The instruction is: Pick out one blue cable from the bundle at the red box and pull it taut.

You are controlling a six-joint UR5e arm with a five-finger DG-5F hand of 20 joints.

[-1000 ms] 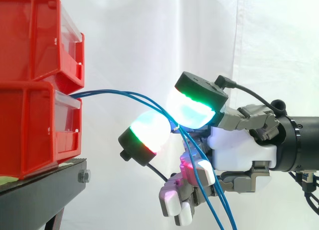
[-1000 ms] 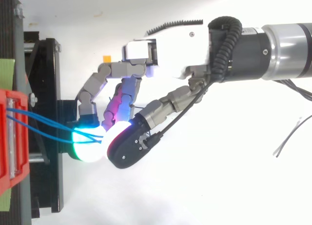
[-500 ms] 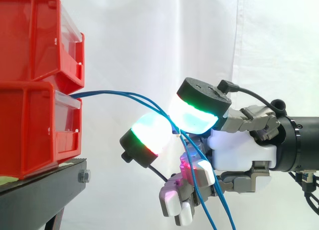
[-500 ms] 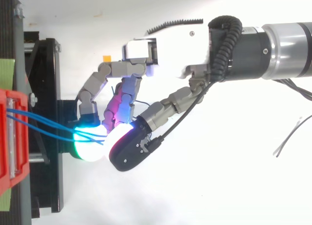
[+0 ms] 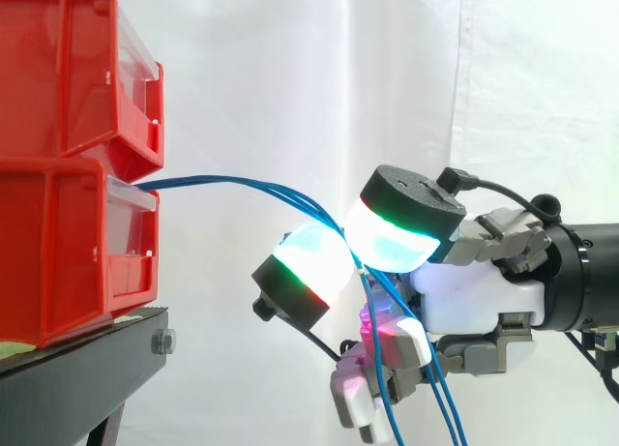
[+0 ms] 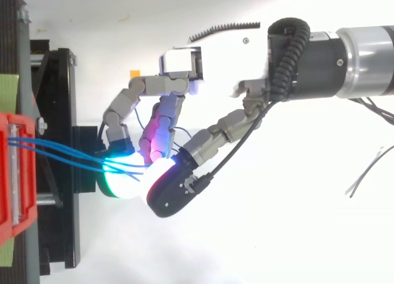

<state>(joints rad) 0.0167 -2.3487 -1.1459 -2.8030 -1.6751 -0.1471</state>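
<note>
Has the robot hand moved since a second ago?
Yes: pinching the blue cables, the robot hand shifted right, away from the red bins, and slightly down.

Bright, even light is flooding the white curtain (image 5: pixel 290 98), leaving only faint folds showing. The glowing pads (image 5: pixel 314 257) of the hand (image 5: pixel 474 301) are blooming cyan and white, throwing glare around themselves. The black stand (image 5: pixel 87 369) is sitting in shade beneath the well-lit red bins (image 5: pixel 68 223).

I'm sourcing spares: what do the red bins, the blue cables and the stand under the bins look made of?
Red bins: likely moulded plastic, glossy, clear front panels. Blue cables: probably plastic-jacketed wire, smooth, curving freely. Stand: apparently black-painted metal, bolt visible.
</note>
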